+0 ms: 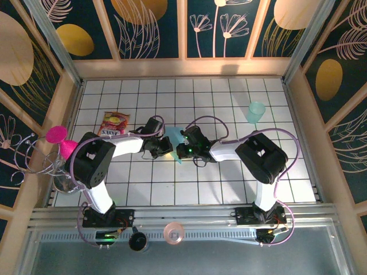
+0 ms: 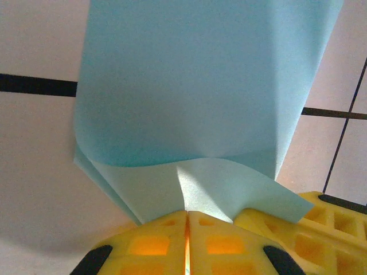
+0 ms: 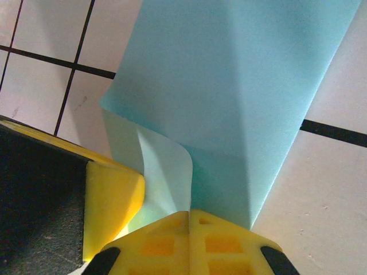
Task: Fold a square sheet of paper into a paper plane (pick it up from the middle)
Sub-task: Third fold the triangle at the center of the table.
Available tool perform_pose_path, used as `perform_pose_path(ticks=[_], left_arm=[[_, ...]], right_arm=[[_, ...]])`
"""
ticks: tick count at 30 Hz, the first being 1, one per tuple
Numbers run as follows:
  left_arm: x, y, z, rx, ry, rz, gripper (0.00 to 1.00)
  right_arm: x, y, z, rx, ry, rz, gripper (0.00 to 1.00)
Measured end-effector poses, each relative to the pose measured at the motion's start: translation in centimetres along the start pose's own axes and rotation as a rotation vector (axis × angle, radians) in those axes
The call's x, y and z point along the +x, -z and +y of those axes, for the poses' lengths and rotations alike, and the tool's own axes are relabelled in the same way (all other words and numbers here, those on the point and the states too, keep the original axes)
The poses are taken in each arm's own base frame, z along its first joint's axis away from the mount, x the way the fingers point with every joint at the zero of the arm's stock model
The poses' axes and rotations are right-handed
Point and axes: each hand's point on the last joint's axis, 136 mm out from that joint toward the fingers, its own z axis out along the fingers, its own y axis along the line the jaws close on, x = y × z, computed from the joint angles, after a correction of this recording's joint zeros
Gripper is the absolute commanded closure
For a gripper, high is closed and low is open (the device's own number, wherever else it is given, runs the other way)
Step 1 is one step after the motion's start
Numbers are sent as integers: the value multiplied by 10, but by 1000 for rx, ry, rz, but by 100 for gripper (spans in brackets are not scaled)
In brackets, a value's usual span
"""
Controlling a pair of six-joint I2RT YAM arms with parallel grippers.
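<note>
The light-blue sheet of paper (image 1: 174, 139) is folded over and lying on the white tiled table (image 1: 189, 189), between the two arms near the table's middle. My left gripper (image 2: 187, 212) is shut on the paper's (image 2: 189, 86) lower edge, its yellow fingers (image 2: 155, 240) pressed together. From the other side my right gripper (image 3: 188, 212) is shut on the same paper (image 3: 241, 86), close beside the left one. The left gripper's yellow finger (image 3: 112, 200) shows at the left of the right wrist view. In the top view the left gripper (image 1: 162, 146) and right gripper (image 1: 184, 147) almost meet.
A red snack packet (image 1: 116, 124) lies at the left rear of the table. A pale-teal plastic cup (image 1: 256, 112) stands at the right rear. A pink cup (image 1: 60, 141) and a wire stand sit by the left wall. Walls close in the table.
</note>
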Motion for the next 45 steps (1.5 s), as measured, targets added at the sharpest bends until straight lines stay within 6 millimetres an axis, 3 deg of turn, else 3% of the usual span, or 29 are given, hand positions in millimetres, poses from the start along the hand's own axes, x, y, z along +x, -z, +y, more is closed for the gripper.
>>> perform_pose_path(ticks=[3,7,11,15,21,28,45], left_arm=[[0,-1,0,4,3,-3,91],[-1,-1,-1,15,5,-8,91],[-2,-3,-4,30,9,-11,91],[-3,-4,-6,42,13,-13,91],[-5,-6,-8,58,16,-20,91],[-5,-6,-9,67,14,-22,92],[-4,-6,-10,74,13,-19,90]], right_arm=[[0,1,0,2,-21,6,78],[-10,15,-2,15,-78,-7,69],[-35,38,0,12,-133,-78,68],[-50,56,10,-19,-155,-126,80],[-31,47,16,-64,-193,-38,93],[-2,28,18,-84,-213,82,97],[12,14,13,-66,-227,158,97]])
